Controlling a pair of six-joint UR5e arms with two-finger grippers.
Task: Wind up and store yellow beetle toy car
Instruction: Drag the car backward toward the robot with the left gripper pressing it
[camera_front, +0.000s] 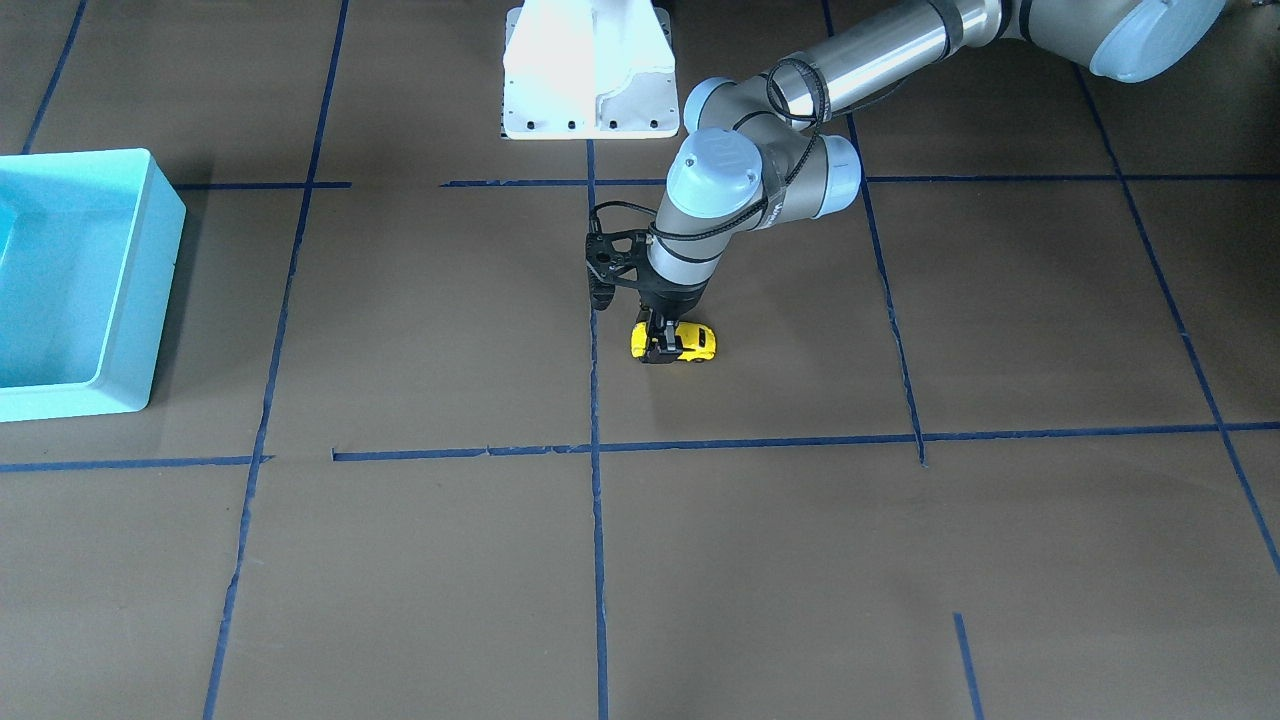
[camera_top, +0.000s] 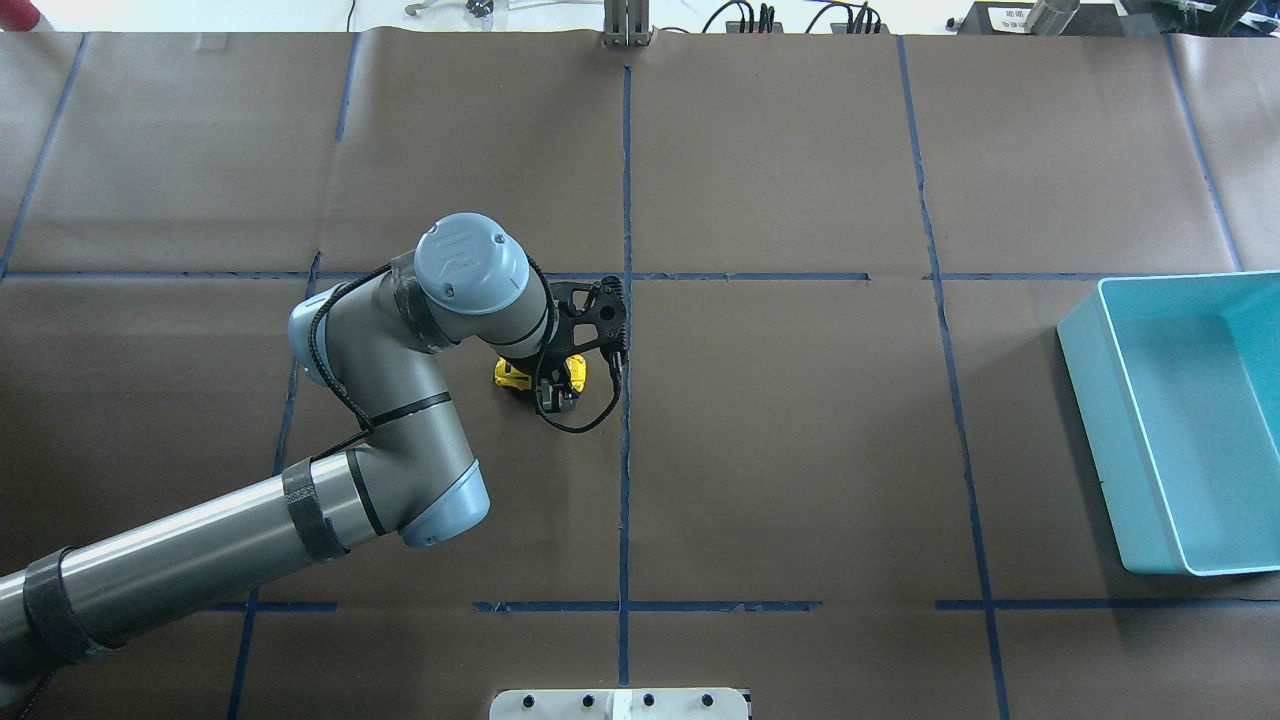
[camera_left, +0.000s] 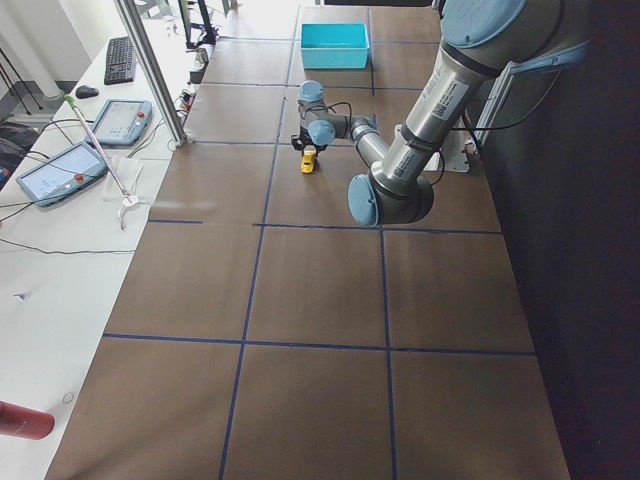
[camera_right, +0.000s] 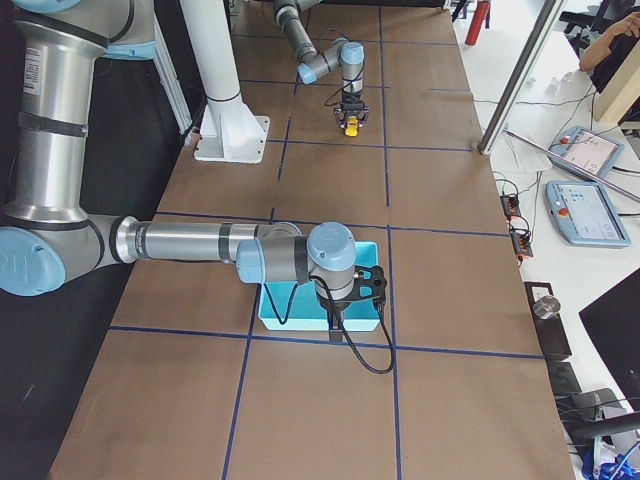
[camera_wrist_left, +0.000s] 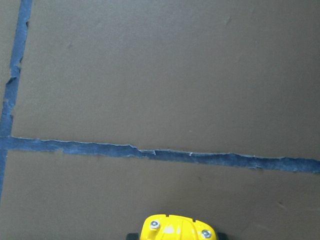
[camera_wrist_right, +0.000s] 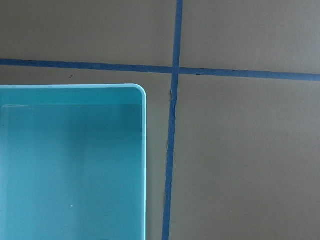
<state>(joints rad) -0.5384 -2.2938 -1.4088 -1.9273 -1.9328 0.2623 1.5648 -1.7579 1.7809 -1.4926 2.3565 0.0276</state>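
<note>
The task is judged to be only just begun. The car (camera_front: 693, 342) is not yet put away. It is seen on the table (camera_front: 900, 560), near the middle. In the overhead view it is found just at 9 o'clock of the long middle tape line (camera_top: 625, 480). The bin (camera_front: 165, 300) is well apart from it, at 3 o'clock, by the table's edge.

The left gripper (camera_front: 661, 345) is pointed straight down over the car. One finger is placed on each side of the car's body. The fingers look pressed against it, so the car is judged to be held. Whether the car is wound up cannot be told. If it is not, it is to be rolled back on the table first. After that it is to be let go on the table, and later lifted, carried over to the bin and let go inside.

The right gripper (camera_right: 336, 322) is seen only in a side view, over a corner of the bin. Whether its fingers are apart or together cannot be told.

The car is tiny and bright yellow, with a round top like a beetle. Dark windows and small dark wheels can be made out. In the left wrist view only one yellow end is shown, at 6 o'clock, with two small silver dots on it. The car is far smaller than the bin.
</note>
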